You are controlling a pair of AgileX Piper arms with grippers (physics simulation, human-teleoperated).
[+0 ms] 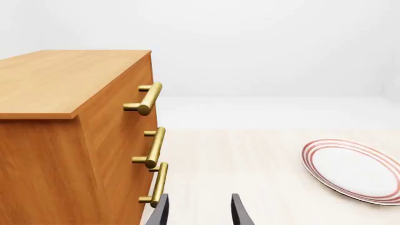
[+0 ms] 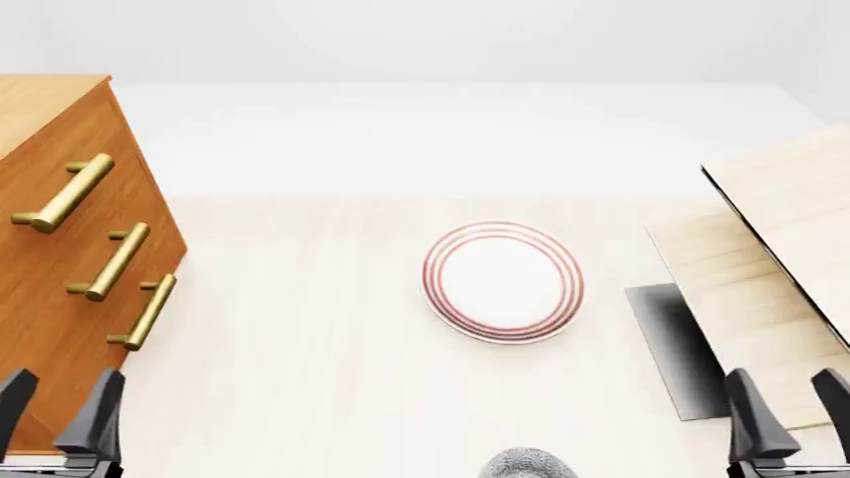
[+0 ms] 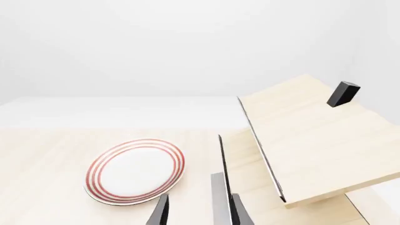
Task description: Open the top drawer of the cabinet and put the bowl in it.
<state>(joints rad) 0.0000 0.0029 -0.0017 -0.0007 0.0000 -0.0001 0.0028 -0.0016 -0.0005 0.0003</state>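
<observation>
The orange-brown cabinet (image 2: 54, 299) stands at the table's left edge, also seen in the left wrist view as the cabinet (image 1: 56, 154). Its top drawer (image 2: 117, 199) is shut flush, with its brass handle (image 2: 63, 194) uppermost of three. Only the speckled rim of the bowl (image 2: 529, 465) shows, at the front edge of the front view. My left gripper (image 2: 56, 410) is open and empty, low in front of the cabinet, below the lowest handle (image 1: 156, 185). My right gripper (image 2: 793, 410) is open and empty at the front right.
A white plate with red rings (image 2: 503, 281) lies mid-table, beyond the bowl. Pale wood boards (image 2: 777, 249) slant up at the right over a dark grey base (image 2: 671, 349). A small black block (image 3: 342, 93) sits on the upper board.
</observation>
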